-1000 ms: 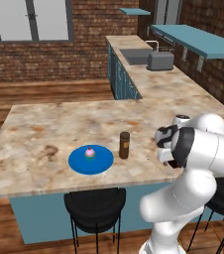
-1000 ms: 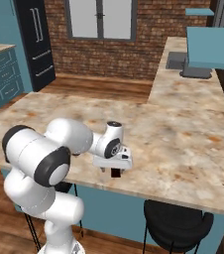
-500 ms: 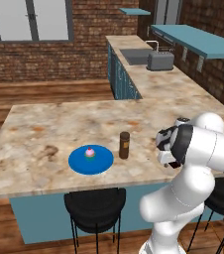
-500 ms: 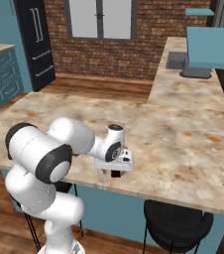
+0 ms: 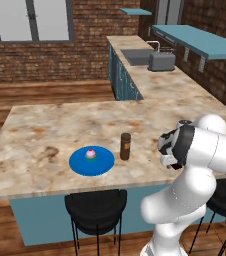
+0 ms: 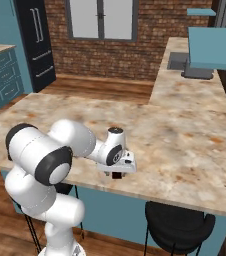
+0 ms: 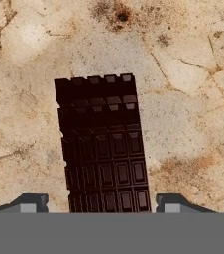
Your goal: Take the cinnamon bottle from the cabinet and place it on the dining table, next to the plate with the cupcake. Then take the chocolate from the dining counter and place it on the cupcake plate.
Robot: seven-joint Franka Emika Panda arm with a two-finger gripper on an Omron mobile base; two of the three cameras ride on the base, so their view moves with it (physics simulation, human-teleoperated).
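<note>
The chocolate (image 7: 103,146) lies flat between the fingers (image 7: 32,202) of the partly open end effector (image 7: 101,203); next it should grip, then lift.

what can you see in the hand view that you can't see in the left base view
Hand view: the chocolate lies flat on the counter, its grid of squares plain, with the gripper straddling its near end, a fingertip on each side and a small gap left on both sides.

Left base view: the cinnamon bottle stands upright beside the blue plate with the cupcake, bottle and plate apart. Stools, the toaster and the sink show too.

Both: the same mottled stone counter.
</note>
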